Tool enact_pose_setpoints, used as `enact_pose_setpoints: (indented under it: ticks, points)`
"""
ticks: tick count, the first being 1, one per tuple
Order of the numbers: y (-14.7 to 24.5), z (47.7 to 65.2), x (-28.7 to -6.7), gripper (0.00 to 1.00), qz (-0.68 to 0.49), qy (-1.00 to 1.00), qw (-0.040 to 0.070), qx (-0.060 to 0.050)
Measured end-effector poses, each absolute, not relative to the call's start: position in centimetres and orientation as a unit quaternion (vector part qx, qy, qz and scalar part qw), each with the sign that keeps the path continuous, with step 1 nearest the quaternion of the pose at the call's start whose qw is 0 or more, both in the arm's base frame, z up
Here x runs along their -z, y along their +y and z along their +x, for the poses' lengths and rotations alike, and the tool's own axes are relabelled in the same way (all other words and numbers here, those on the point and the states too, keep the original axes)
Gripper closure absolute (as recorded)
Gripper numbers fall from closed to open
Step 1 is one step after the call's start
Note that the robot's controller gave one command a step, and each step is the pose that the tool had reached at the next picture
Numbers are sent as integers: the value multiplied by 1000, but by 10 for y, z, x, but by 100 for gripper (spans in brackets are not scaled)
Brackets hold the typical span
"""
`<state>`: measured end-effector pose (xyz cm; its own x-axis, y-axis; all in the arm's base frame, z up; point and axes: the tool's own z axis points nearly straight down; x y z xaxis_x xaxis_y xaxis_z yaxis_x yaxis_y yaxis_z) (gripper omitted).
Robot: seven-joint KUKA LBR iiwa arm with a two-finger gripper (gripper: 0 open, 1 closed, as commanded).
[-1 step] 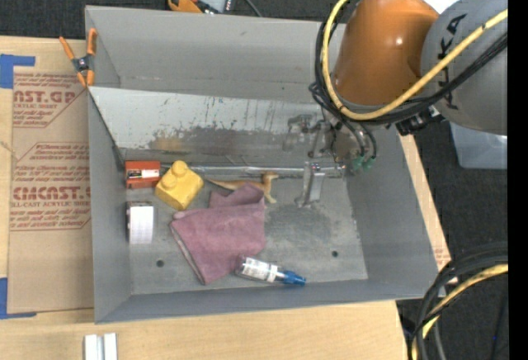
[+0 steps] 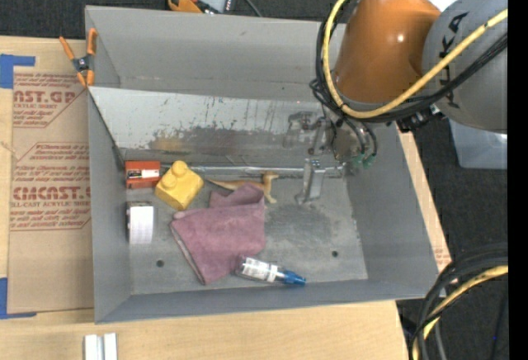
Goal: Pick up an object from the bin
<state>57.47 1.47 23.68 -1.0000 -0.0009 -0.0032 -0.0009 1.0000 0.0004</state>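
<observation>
My gripper (image 2: 313,183) hangs over the bare bin floor right of the middle, below the arm's orange cover. Nothing shows in its grasp. Just to its left lies a tan, forked wooden piece (image 2: 250,181), partly under the top edge of a crumpled mauve cloth (image 2: 221,236). A small clear bottle with a blue cap (image 2: 269,272) lies on its side near the front wall, below and left of the gripper.
Along the left side lie a yellow toy block (image 2: 179,185), a small orange-red box (image 2: 142,175) and a white roll (image 2: 140,224). The arm and its cover hang over the bin's back right corner.
</observation>
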Motion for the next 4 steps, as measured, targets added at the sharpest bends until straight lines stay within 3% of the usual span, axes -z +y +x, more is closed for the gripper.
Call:
enact_pose_setpoints:
  ticks: [1,2,3,4]
  points:
    - [54,592,-94,0,-73,997,3,0]
    - [74,592,-164,0,-4,1000,11,-1]
    - [59,591,-72,0,-81,997,4,-1]
    - [49,583,-71,0,-39,999,15,-3]
